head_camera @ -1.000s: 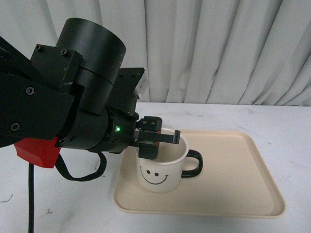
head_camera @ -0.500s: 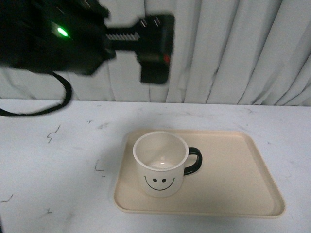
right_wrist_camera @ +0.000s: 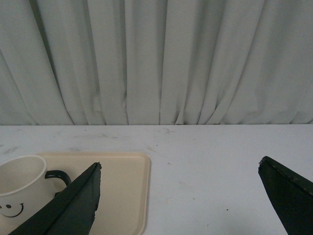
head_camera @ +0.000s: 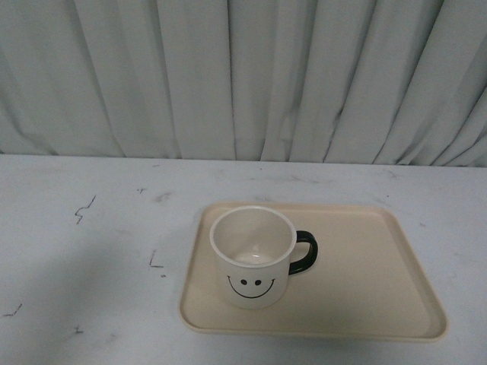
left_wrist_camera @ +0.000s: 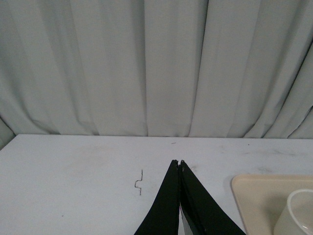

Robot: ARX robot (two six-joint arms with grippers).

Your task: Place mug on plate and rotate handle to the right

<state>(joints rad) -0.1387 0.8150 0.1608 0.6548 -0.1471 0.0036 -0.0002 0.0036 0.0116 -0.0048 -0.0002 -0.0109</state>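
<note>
The cream mug [head_camera: 253,258] with its black smiley face stands upright on the left part of the beige plate [head_camera: 365,281]. Its black handle [head_camera: 304,252] points to the right in the front view. No arm shows in the front view. In the left wrist view my left gripper [left_wrist_camera: 178,162] is shut with nothing in it, over bare table beside the plate [left_wrist_camera: 259,196] and the mug's rim [left_wrist_camera: 299,215]. In the right wrist view my right gripper [right_wrist_camera: 180,165] stands wide open and empty, with the mug [right_wrist_camera: 22,188], its handle [right_wrist_camera: 57,176] and the plate [right_wrist_camera: 124,191] off to one side.
A white table [head_camera: 84,251] with a few dark scuff marks carries the plate. A pale pleated curtain [head_camera: 243,76] hangs close behind the table's far edge.
My left arm was at the mug's rim a second ago, then lifted up and away to the left, and has left the front view. The mug stays on the plate.
</note>
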